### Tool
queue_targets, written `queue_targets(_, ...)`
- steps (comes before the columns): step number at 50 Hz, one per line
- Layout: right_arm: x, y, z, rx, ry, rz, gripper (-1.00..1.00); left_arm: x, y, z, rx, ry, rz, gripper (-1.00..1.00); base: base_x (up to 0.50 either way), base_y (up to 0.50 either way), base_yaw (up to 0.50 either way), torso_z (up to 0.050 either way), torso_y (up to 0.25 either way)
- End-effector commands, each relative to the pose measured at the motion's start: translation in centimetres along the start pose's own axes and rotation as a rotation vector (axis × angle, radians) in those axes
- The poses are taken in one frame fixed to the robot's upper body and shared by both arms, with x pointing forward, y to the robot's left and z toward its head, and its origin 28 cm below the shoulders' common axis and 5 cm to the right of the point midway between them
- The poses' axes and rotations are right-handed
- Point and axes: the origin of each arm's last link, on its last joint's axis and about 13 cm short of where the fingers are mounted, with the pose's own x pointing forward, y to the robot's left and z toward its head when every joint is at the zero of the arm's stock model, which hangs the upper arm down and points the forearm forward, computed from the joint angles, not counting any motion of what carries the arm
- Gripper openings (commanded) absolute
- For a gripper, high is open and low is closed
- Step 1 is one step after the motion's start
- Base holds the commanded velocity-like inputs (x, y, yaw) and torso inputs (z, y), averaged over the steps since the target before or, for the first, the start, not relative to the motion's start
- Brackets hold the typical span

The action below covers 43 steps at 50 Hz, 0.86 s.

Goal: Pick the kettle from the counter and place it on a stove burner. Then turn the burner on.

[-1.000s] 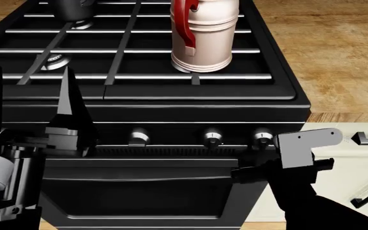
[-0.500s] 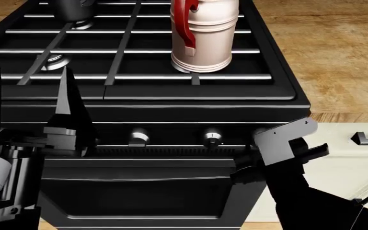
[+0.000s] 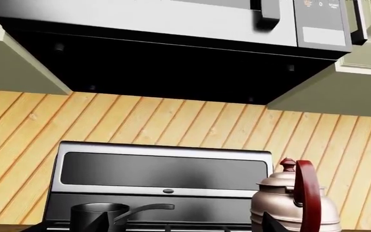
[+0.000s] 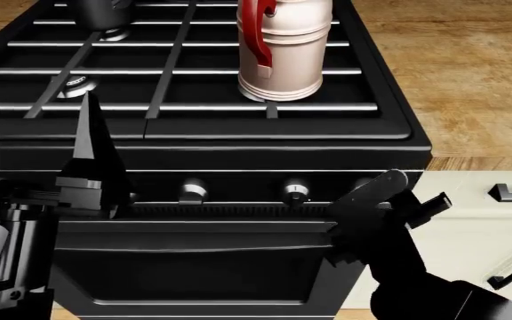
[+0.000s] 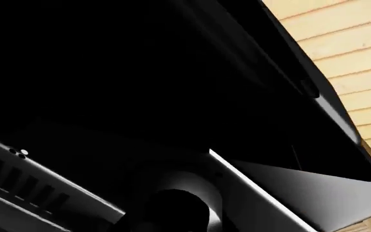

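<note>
At the left of the head view, the left gripper (image 4: 34,127) points up in front of the black stove (image 4: 238,133). Its two dark fingers stand well apart, with nothing between them. Behind it, near the front left of the stove top, a round silver stove burner (image 4: 77,85) sits under the black grate bars. Farther back, a small dark pot (image 4: 105,13) sits on the grate; the left wrist view shows it (image 3: 98,215) with its long handle.

In the middle, the kettle (image 4: 285,47) stands upright on the grate, on the right side of the stove. Its red handle faces the front. In the left wrist view the kettle (image 3: 293,203) shows its red knob on top.

Below, two silver knobs (image 4: 194,191) show on the front of the stove. Just right of them, the right gripper (image 4: 383,193) is pressed up to the front panel where another knob would be. It is too dark to tell how its jaws stand. The right wrist view shows a round knob (image 5: 172,203) very close up.

At the far right lies the brown wood counter (image 4: 469,73), over cream cabinets (image 4: 496,233) with black handles.
</note>
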Motion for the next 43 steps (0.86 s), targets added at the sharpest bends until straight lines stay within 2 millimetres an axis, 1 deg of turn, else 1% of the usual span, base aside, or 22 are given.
queue_targets(1,-0.1,1.7,2.1,0.077,-0.044,0.325,-1.00,0.0,0.1,0.1,-0.005,-0.002,0.001,1.00,0.02,0.00,0.02,0.000,-0.010)
queue_targets(8,-0.5,0.7,2.6,0.099,-0.073,0.288,-1.00,0.0,0.0,0.1,-0.006,-0.001,-0.001,1.00,0.02,0.00,0.02,-0.001,-0.007)
queue_targets(14,-1.2,-0.2,3.2,0.180,-0.125,0.270,-1.00,0.0,0.0,0.0,-0.007,-0.001,-0.002,1.00,0.01,0.00,0.01,0.000,-0.003)
queue_targets(15,-1.5,-0.4,3.3,0.187,-0.132,0.266,1.00,0.0,0.0,0.0,-0.007,0.000,-0.003,1.00,0.01,0.00,0.01,0.000,0.000)
queue_targets(20,-2.4,-0.8,3.4,0.196,-0.152,0.265,1.00,0.0,0.0,0.0,-0.006,-0.002,-0.005,1.00,0.00,0.00,0.00,0.000,0.000)
queue_targets(26,-3.4,-0.8,3.1,0.205,-0.163,0.263,1.00,0.0,0.0,0.0,-0.007,-0.001,-0.007,1.00,0.00,0.00,0.00,0.000,0.000)
queue_targets(43,-5.4,-1.5,2.9,0.248,-0.203,0.228,1.00,0.0,-0.1,0.0,-0.006,-0.003,-0.010,1.00,0.00,0.00,0.00,0.000,0.000)
